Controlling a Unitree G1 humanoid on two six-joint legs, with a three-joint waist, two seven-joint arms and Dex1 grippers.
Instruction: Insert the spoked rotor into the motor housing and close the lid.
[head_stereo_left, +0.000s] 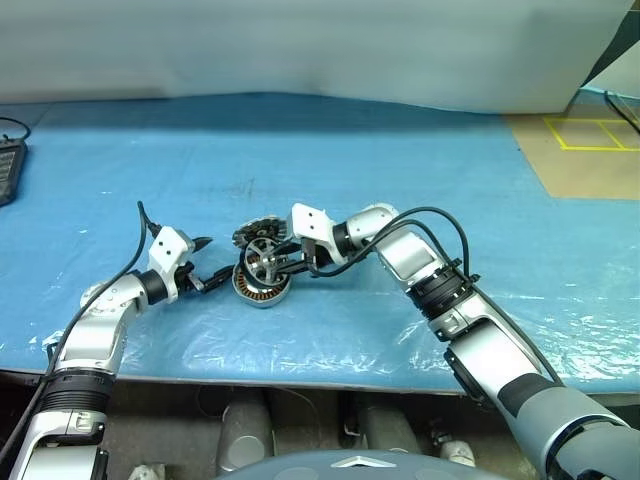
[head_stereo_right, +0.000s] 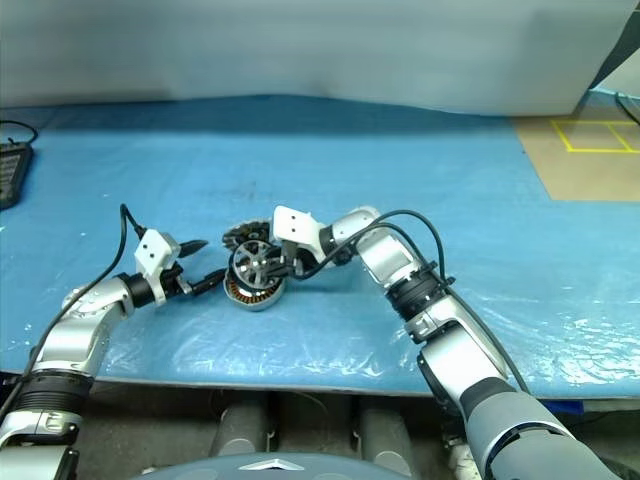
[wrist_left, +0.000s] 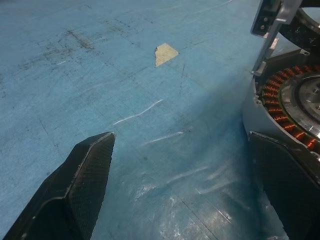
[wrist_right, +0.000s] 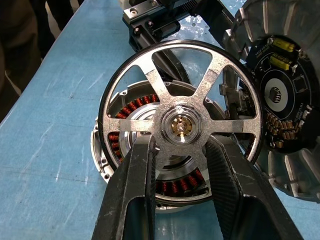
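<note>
The spoked rotor (wrist_right: 181, 125), a dark-rimmed ring with flat silver spokes and a brass-centred hub, is pinched at its hub between the right gripper's (wrist_right: 179, 150) two black fingers and hangs just above the motor housing (head_stereo_left: 262, 287), a shallow silver-grey can ringed with copper-orange windings. The insertion step is in hand: the rotor looks tilted and not yet seated. Next, I judge, it must be levelled, centred over the housing's hub and lowered straight. The left gripper (head_stereo_left: 205, 262), fingers spread wide and holding nothing, waits beside the housing, one finger close against its wall. The lid (wrist_right: 280, 95), a toothed silver disc, lies just behind, mid-table on the blue table cover (head_stereo_left: 400, 180).
</note>
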